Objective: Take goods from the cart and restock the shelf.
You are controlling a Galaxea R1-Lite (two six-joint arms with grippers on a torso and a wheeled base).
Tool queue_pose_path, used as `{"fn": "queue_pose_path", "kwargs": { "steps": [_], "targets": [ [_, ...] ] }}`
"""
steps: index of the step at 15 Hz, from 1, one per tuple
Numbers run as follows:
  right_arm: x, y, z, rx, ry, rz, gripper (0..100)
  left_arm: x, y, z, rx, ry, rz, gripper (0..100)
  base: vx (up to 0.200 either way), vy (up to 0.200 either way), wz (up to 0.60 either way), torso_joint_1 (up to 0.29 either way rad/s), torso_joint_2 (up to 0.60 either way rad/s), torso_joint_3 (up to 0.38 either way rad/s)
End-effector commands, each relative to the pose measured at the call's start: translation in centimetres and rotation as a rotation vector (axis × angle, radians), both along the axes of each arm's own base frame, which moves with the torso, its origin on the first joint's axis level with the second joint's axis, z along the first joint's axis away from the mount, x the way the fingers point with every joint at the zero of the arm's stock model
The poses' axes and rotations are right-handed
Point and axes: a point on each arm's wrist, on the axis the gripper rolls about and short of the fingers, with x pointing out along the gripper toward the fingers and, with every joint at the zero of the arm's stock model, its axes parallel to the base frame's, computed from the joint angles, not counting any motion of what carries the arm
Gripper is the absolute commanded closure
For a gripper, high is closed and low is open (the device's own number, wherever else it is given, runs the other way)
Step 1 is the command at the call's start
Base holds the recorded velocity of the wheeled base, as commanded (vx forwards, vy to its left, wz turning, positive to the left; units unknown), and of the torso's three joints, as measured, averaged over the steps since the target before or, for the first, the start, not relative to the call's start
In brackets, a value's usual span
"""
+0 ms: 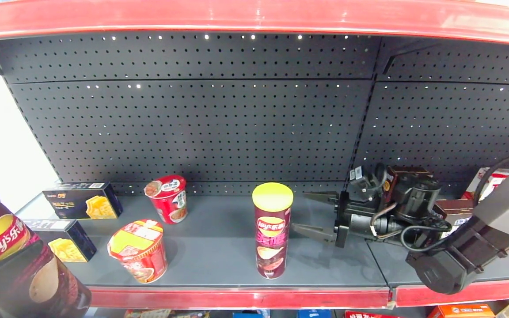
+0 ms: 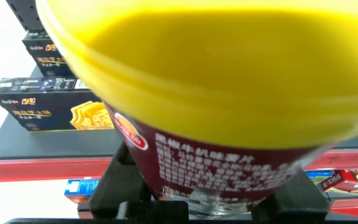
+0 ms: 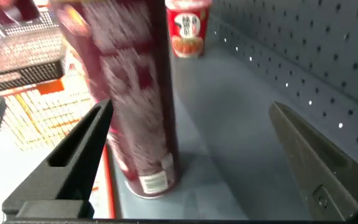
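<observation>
Shelf can (image 1: 272,234): stands on the shelf (image 1: 219,247) near the front edge, long axis vertical, yellow lid up.
Right tool (image 1: 299,210): spread wide, empty, just beside it.
Left tool (image 2: 210,200): clamped on second can (image 2: 216,93), which is tilted, lid up.

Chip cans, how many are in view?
2. One chip can stands on the shelf beside the open right gripper; the other is held in the left gripper.

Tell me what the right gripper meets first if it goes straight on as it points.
Most likely the upright chips can, standing just beyond the open right gripper. The right wrist view puts it off-centre between the jaws, so one side may touch first.
</observation>
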Motion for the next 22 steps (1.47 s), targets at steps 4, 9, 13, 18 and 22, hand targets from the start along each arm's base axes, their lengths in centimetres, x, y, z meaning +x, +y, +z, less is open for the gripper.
{"fn": "queue_pose_path", "kwargs": {
  "steps": [4,9,13,18,22],
  "targets": [
    [-6.7,-3.6,5.6,0.040,-0.097,-0.025,0,-0.1,0.0,-0.3,0.000,0.009,-0.004,100,0.000,0.000,0.00,0.000,0.00,0.000],
    [-12.5,-7.9,7.1,0.041,-0.115,-0.119,0,-0.2,0.0,-1.0,0.000,0.029,-0.002,100,0.000,0.000,0.00,0.000,0.00,0.000],
    [-14.4,-12.3,8.5,0.040,-0.161,-0.326,0,-1.3,0.1,-2.3,0.003,0.041,0.014,100,0.000,0.000,0.00,0.000,0.00,0.000],
    [-15.7,-16.6,8.9,0.037,-0.196,-0.737,0,-2.4,0.4,-3.4,0.008,0.025,0.061,100,0.000,0.000,0.00,0.000,0.00,0.000],
    [-19.7,-16.7,6.2,0.039,-0.105,-1.101,0,-2.2,0.3,-1.2,0.003,-0.042,0.056,100,0.000,0.000,0.00,0.000,0.00,0.000]
  ]
}}
